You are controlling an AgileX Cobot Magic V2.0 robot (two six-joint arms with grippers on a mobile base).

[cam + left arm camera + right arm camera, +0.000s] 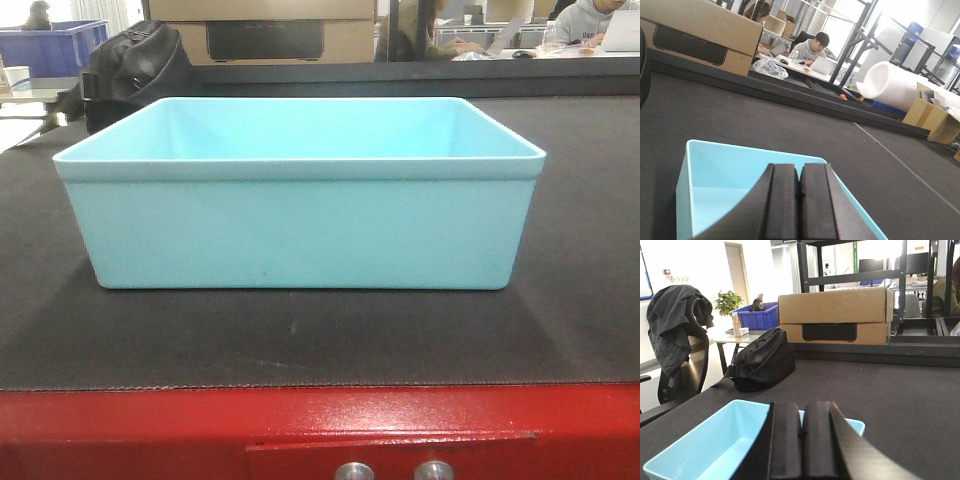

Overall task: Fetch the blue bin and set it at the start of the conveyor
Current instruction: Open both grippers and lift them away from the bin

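- The bin (300, 225) is sitting upright and open-topped on the dark belt (580, 300), just behind the red edge strip (130, 425). Its long axis is running left to right, parallel to the strip, with one long wall facing the near side.
- It is looking empty, thin-walled and smooth (so probably light, a little flexible at the walls, and slippery on the plain faces). The rolled rim is likely the stiffest place to take hold, best with one pinch on each short end so the tub is not twisting.
- The left gripper (799, 200) is showing its two black pads pressed together with nothing between them. It is held back from the bin, not touching the rim.
- The right gripper (802, 447) is likewise clenched empty, pads meeting, above the bin's edge in its own view.
- Judging by where the tub is lying, the placement is seeming essentially done.
- Far left, a black bag (130, 70) is resting on the belt, close behind the bin's back left corner.
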